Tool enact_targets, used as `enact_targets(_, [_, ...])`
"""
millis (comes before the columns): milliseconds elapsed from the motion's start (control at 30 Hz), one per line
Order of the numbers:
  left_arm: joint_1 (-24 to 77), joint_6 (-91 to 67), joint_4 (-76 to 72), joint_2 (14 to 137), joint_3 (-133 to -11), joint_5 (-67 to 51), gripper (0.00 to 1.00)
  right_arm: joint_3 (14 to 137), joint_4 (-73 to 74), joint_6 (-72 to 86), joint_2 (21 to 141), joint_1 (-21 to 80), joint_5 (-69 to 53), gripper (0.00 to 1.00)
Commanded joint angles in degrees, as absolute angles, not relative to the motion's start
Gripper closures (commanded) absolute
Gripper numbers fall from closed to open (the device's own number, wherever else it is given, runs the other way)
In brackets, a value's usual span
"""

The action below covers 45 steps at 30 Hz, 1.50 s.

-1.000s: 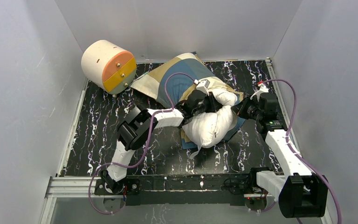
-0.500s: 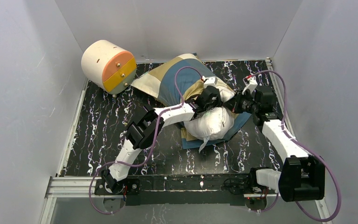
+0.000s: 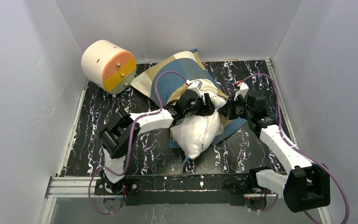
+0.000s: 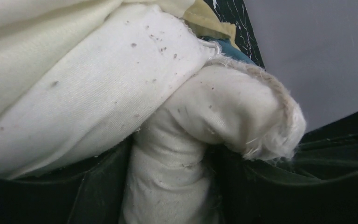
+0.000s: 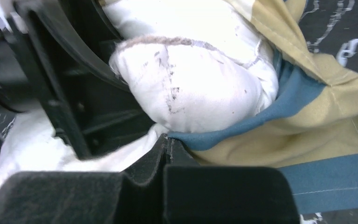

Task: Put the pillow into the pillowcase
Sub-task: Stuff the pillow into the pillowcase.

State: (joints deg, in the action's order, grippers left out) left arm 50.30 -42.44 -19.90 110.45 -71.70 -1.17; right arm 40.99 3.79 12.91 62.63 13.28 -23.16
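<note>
I see the pillow in the middle of the table. Its far end is tucked in the pillowcase and its near end sticks out. The right gripper is clenched on the pillowcase's blue edge. The left gripper has a pillow corner between its fingers; squeezing or loose, I can't tell.

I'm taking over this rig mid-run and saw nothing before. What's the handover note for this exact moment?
Left end effector: a fold of the pillow sits in its jaws; whether it grips is unclear.
Right end effector: shut on the blue edge of the pillowcase at its opening.
Pillow: far end at the opening, the bulk lying outside, toward the arms.
Done: insertion barely begun.
Left: push the pillow fully in.
</note>
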Motion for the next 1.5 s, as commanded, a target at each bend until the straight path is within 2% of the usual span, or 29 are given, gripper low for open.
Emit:
enact_targets(0, [48.47, -41.4, -0.51, 105.46, -64.02, -8.55, 0.37, 37.62, -14.99, 15.79, 61.98, 14.03, -26.67, 0.99])
enact_targets(233, [47.77, -39.63, 8.13, 97.44, -69.24, -10.42, 0.31, 34.23, -17.76, 17.05, 62.74, 13.59, -24.66, 0.99])
enact_targets(500, [45.44, -32.04, 18.39, 92.35, -78.36, -4.22, 0.27, 36.3, -17.08, 17.05, 63.75, 12.83, -25.02, 0.99])
enact_targets(733, [45.43, -22.82, 16.17, 98.49, -88.66, -6.23, 0.22, 37.25, -16.16, 16.63, 63.68, 12.55, -25.67, 0.99])
enact_targets(867, [45.64, -20.62, 11.6, 106.31, -90.76, -9.28, 0.14, 38.2, -15.3, 16.33, 63.37, 12.45, -26.0, 0.99])
enact_targets(1000, [46.34, -19.34, 7.62, 114.65, -94.13, -10.9, 0.12, 39.07, -14.51, 15.87, 64.06, 12.39, -26.78, 0.99])
enact_targets(1100, [48.42, -15.78, 7.03, 118.65, -96.71, -8.89, 0.07, 39.05, -14.27, 15.58, 64.47, 12.37, -27.18, 0.99])
enact_targets(1133, [48.83, -15.21, 6.26, 119.59, -96.7, -8.49, 0.11, 38.95, -14.32, 15.6, 64.57, 12.28, -27.09, 0.99])
enact_targets(1167, [49.01, -15.39, 5.91, 120.64, -96.65, -7.88, 0.21, 39.06, -14.22, 15.83, 64.73, 12.3, -26.58, 0.99])
enact_targets(1200, [49.08, -15.84, 6.8, 122.06, -96.82, -6.04, 0.45, 39.4, -13.71, 15.99, 64.77, 12.14, -25.78, 0.99])
enact_targets(1233, [49.19, -16.12, 10.4, 123.96, -96.65, -2.9, 0.8, 39.96, -13.0, 16.37, 64.66, 11.65, -24.63, 0.99])
enact_targets(1267, [49.45, -16.01, 11.76, 124.91, -95.12, 1.58, 0.92, 40.67, -12.52, 17.5, 64.4, 10.66, -23.33, 0.99])
enact_targets(1333, [50.88, -15.04, 13.92, 125.77, -88.38, 10.32, 1.0, 42.57, -11.84, 20.7, 63.47, 7.11, -22.41, 0.99])
enact_targets(1400, [52.03, -15.6, 14.08, 126.71, -80.94, 16.67, 1.0, 45.06, -12.01, 25.07, 62.21, 1.68, -23.35, 0.99])
enact_targets(1467, [52.22, -15.94, 14.69, 128.71, -75.93, 17.5, 1.0, 47.88, -12.32, 27.15, 60.94, -2.25, -25.0, 0.99])
